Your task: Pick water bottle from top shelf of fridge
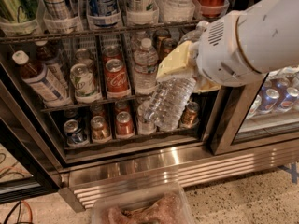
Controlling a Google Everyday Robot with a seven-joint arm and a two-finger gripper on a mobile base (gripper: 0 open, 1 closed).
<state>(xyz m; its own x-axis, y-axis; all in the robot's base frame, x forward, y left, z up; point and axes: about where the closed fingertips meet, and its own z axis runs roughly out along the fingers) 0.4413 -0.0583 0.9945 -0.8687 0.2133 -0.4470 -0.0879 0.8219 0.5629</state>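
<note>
Camera view: clear, ribbed water bottle (168, 101), tilted, clamped in hand (186, 77) before fridge (140, 164).

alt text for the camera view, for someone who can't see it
The gripper, right of centre, has its jaws shut on a clear water bottle, tilted before the open fridge. Its racks hold cans and bottles.
</note>
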